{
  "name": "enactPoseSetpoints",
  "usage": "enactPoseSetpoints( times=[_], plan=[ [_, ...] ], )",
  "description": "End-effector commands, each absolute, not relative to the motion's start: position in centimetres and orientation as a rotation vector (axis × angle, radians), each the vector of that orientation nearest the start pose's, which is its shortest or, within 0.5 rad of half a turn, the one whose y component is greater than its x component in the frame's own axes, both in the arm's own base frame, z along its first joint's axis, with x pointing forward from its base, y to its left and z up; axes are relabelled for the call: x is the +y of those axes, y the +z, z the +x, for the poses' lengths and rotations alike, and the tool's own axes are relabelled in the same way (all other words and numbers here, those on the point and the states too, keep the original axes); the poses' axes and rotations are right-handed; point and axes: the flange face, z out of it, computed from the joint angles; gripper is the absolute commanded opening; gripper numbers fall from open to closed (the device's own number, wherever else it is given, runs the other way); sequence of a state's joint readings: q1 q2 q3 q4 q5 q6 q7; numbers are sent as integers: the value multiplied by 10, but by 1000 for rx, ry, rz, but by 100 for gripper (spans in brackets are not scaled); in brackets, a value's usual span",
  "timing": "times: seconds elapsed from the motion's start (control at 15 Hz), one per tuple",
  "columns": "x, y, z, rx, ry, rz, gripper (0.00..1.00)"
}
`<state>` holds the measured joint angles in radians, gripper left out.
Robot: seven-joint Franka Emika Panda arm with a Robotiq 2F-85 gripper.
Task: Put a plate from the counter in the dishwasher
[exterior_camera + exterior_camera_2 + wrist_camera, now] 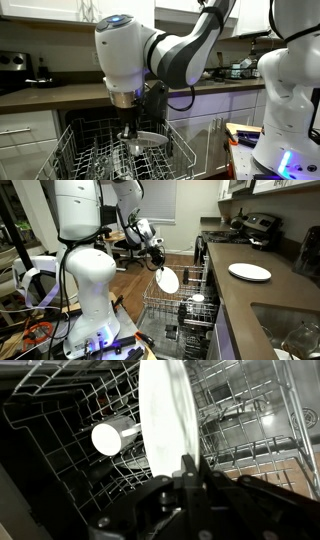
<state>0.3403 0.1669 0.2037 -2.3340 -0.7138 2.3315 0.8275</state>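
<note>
My gripper (186, 462) is shut on the rim of a white plate (160, 410), which stands on edge and reaches up through the wrist view. In both exterior views the held plate (168, 279) (149, 140) hangs just above the dishwasher's pulled-out wire rack (176, 307) (85, 150). Lower in the rack stands a white cup (112, 437) mouth down, left of the plate. A second white plate (250, 272) lies flat on the dark counter (235, 295).
A sink (290, 330) is set in the counter at the near end and a stove (255, 225) with pots stands at the far end. The robot's white base (88, 290) is beside the open dishwasher door. Rack tines (235, 420) surround the plate.
</note>
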Motion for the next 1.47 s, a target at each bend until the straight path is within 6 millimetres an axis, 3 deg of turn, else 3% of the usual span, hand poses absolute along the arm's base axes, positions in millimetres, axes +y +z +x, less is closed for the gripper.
enactPoseSetpoints(
  times=[0.0, 0.8, 1.4],
  plan=[
    [239, 263, 427, -506, -264, -3477, 5],
    [193, 282, 402, -778, -103, -3194, 5],
    [198, 281, 423, -1036, -207, -2974, 5]
  ],
)
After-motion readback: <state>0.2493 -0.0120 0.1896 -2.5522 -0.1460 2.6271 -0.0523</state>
